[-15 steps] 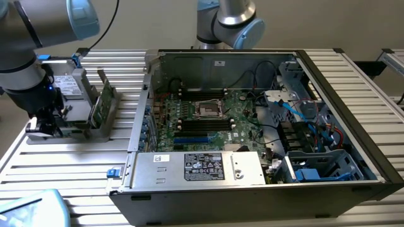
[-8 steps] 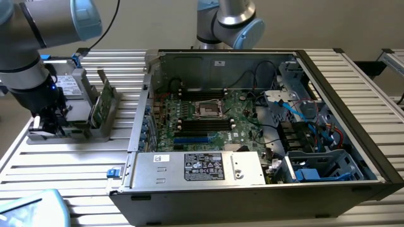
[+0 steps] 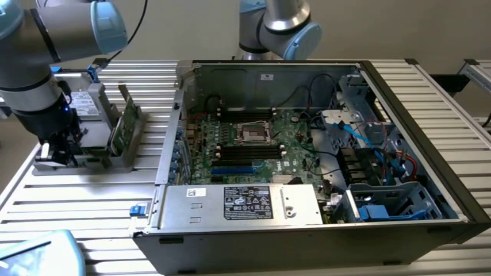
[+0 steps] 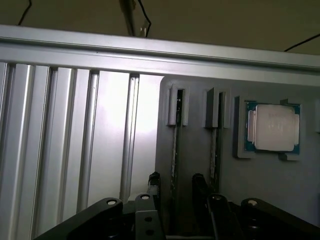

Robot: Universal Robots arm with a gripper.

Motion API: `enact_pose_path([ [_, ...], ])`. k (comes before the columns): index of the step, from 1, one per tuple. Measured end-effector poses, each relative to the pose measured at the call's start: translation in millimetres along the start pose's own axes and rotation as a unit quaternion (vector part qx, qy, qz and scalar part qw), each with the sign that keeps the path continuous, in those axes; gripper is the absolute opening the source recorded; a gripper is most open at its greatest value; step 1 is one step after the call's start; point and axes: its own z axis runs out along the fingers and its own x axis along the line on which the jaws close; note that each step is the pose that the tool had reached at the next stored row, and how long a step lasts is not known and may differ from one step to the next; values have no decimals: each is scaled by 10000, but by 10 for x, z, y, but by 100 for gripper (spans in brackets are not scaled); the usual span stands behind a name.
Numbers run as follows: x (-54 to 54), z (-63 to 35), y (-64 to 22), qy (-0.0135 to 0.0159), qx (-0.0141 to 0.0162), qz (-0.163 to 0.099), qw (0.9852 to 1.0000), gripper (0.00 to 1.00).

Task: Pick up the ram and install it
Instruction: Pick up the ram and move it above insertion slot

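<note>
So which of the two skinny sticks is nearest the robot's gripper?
The ram farther from the silver chip: the open gripper has a finger on each side of it. The other stick stands beside the chip, outside the fingers.

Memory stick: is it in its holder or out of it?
In: the memory stick stands on edge in a slot of the grey holder, inside the open claw.

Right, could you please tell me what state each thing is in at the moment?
fingers: open, one each side of the ram, not gripping.
ram: standing on edge in its holder slot.
second stick: on edge in the neighbouring slot.
processor: lying flat in its holder recess.
computer case: open, motherboard exposed.
</note>
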Motion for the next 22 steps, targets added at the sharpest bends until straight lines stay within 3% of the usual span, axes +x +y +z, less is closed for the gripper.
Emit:
enact_pose_path([
  [3,-2,4,0,20,-2,4,10000,40],
  [9,-54,27,-6,130,-9,18,9999,40],
  [14,-55,47,-9,182,-12,25,9998,40],
  [22,-79,56,-12,187,-12,26,9998,40],
])
